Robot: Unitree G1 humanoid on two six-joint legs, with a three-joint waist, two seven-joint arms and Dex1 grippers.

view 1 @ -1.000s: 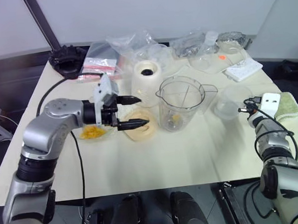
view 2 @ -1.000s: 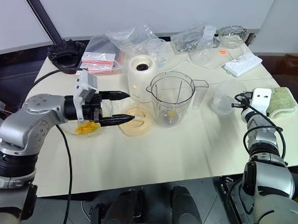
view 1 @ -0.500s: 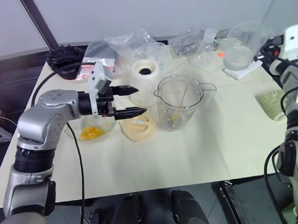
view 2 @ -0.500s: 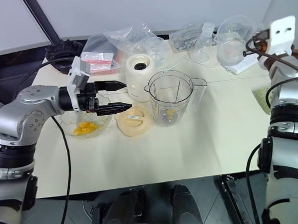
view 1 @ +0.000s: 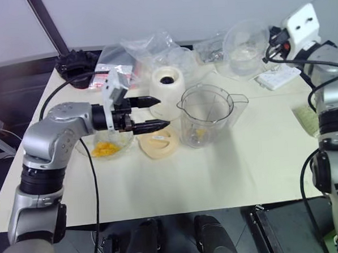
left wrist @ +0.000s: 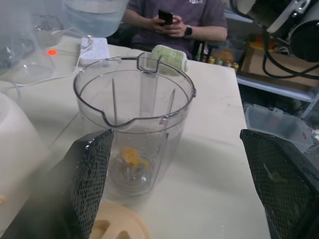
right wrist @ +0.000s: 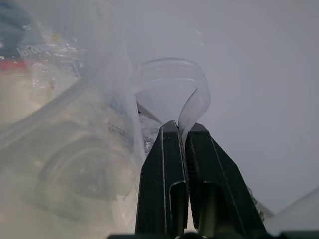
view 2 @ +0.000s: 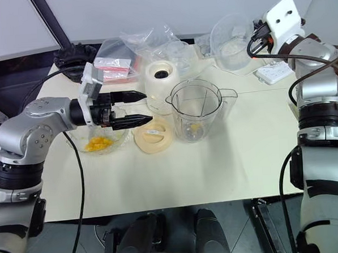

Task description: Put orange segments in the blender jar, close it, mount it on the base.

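Note:
The clear blender jar (view 1: 207, 116) stands upright mid-table with one orange segment (left wrist: 130, 155) at its bottom by the blades. More orange segments (view 1: 106, 148) lie in a scalloped glass bowl. The cream-white base (view 1: 167, 92) stands just behind, left of the jar. A pale-orange lid (view 1: 157, 144) lies flat in front of the base. My left gripper (view 1: 163, 111) hovers open and empty over the bowl and lid, pointing at the jar. My right gripper (right wrist: 183, 127) is shut on the handle of a clear plastic cup (view 1: 245, 43), held high over the table's far right.
Plastic bags (view 1: 148, 51) and a black object (view 1: 75, 63) crowd the back edge. A white power strip (view 1: 277, 78) lies at back right, a green cloth (view 1: 306, 119) at the right edge. A seated person (left wrist: 174, 20) holds a phone beyond the table.
My right arm has lifted the clear cup off the table at the right, up and toward the back. The left gripper has stayed over the bowl, still open.

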